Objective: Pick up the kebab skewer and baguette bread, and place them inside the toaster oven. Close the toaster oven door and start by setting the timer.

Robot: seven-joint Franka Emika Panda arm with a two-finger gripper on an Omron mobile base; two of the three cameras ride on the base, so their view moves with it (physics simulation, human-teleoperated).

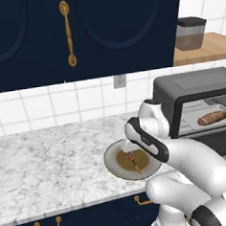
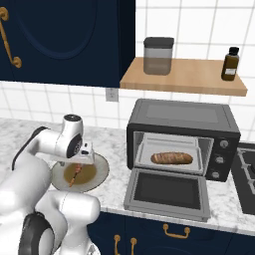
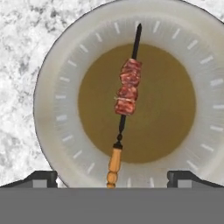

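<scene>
A kitchen: marble counter [image 1: 51, 158], tiled wall [image 2: 199, 30], navy cabinets [image 1: 80, 36], toaster oven [image 2: 182, 137].

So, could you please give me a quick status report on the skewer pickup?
Gripper open, above the plate. Kebab skewer flat on plate, ungrasped. Baguette bread in toaster oven, toaster oven door down. Nothing in the way.

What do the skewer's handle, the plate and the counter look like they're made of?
Skewer handle: probably turned wood, light tan with lathe-like beads. Plate: likely glazed ceramic, with a pale rim and a brown centre. Counter: looks like polished marble or stone, white with grey veins.
</scene>
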